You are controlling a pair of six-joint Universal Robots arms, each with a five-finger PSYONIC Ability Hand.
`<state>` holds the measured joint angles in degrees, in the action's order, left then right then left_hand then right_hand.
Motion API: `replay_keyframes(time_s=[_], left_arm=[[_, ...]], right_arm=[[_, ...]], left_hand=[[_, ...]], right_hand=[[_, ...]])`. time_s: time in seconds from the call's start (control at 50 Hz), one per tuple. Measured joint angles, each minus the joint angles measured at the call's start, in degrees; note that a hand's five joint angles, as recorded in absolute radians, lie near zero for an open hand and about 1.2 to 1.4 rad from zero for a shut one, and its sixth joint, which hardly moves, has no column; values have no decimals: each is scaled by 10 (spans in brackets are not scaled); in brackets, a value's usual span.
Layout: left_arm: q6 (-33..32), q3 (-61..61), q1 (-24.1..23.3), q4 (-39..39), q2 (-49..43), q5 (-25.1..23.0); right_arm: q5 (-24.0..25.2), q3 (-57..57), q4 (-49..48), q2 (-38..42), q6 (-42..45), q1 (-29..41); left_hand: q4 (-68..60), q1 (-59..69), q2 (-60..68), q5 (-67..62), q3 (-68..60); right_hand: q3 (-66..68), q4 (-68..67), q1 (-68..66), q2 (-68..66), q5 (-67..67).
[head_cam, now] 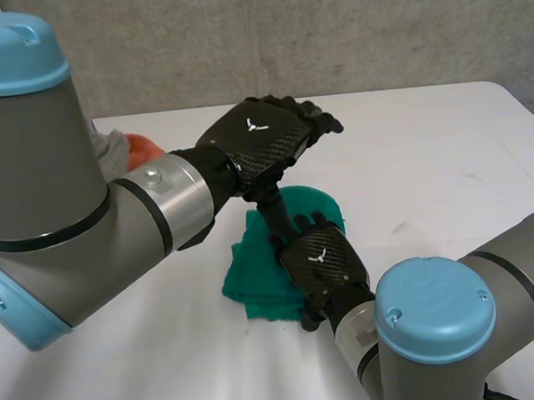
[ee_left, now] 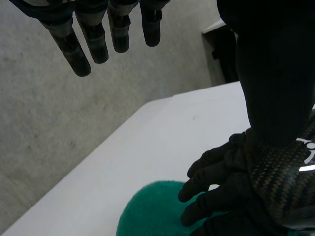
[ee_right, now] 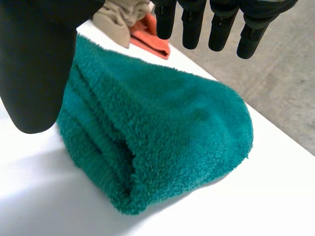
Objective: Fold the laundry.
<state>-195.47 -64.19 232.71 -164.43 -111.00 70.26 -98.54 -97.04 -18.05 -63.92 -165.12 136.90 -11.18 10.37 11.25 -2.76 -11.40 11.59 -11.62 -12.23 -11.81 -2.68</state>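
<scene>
Green folded towel (head_cam: 255,278) mid-frame under right hand (head_cam: 321,259), fingers straight; left hand (head_cam: 260,137) hovering above, fingers straight, empty.

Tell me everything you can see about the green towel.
The towel is teal green, thick and fluffy, like terry. It is folded into a compact bundle, with stacked layers showing along one side and a rounded fold at one end. It lies on the white table. The right hand hovers over it, fingers relaxed. The left hand hovers open above it; whether its thumb touches the towel is unclear. An orange cloth lies apart, beyond it.
</scene>
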Motion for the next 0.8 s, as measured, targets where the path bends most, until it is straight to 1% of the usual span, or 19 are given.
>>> replay_keyframes(time_s=[0.06, 0.12, 0.24, 0.32, 0.42, 0.52, 0.54, 0.56, 0.58, 0.62, 0.66, 0.7, 0.8], left_arm=[[1, 1, -1, -1, 7, -5], [1, 1, -1, -1, 11, -9], [1, -1, 1, -1, 14, -12], [1, -6, 3, -1, 14, -13], [1, -12, 3, -2, 15, -13], [0, -17, 2, -2, 15, -12], [0, -17, 2, -3, 15, -12], [0, -18, 3, -3, 15, -11], [0, -19, 3, -3, 16, -11], [0, -20, 3, -3, 16, -11], [0, -20, 3, -3, 16, -11], [-1, -21, 4, -3, 17, -10], [-1, -27, 6, -4, 22, -10]], right_arm=[[-11, 0, 2, -6, -31, -4], [-17, -2, 9, -12, -80, -19], [-17, -2, 29, -7, -170, -51], [-11, 8, 37, 16, -212, -71], [0, 23, 39, 50, -224, -79], [2, 41, 31, 81, -215, -76], [2, 44, 29, 86, -212, -75], [1, 47, 25, 90, -209, -75], [1, 51, 21, 95, -206, -75], [0, 58, 8, 102, -200, -77], [0, 62, -8, 106, -194, -80], [1, 63, -31, 105, -190, -87], [21, 72, -98, 94, -172, -130]], left_hand=[[0, 0, 0, 0, 0], [0, 0, 0, 0, 0], [0, 0, 0, 0, 0], [0, 0, 0, 0, 0], [0, 0, 0, 0, 0], [0, 0, 0, 0, 0], [0, 0, 0, 0, 0], [0, 0, 0, 0, 0], [0, 0, 0, 0, 0], [0, 0, 0, 0, 0], [0, 0, 0, 0, 0], [0, 0, 0, 0, 0], [0, 0, 0, 0, 0]], right_hand=[[0, 0, 0, 0, 0], [0, 0, 0, 0, 0], [0, 0, 0, 0, 0], [0, 0, 0, 0, 0], [0, 0, 0, 0, 0], [18, -15, -15, -17, -12], [47, -46, -43, -46, -40], [124, -122, -119, -125, -118], [216, -214, -216, -220, -208], [402, -407, -345, -409, -372], [499, -520, -432, -501, -472], [525, -556, -455, -523, -489], [528, -565, -455, -525, -489]])
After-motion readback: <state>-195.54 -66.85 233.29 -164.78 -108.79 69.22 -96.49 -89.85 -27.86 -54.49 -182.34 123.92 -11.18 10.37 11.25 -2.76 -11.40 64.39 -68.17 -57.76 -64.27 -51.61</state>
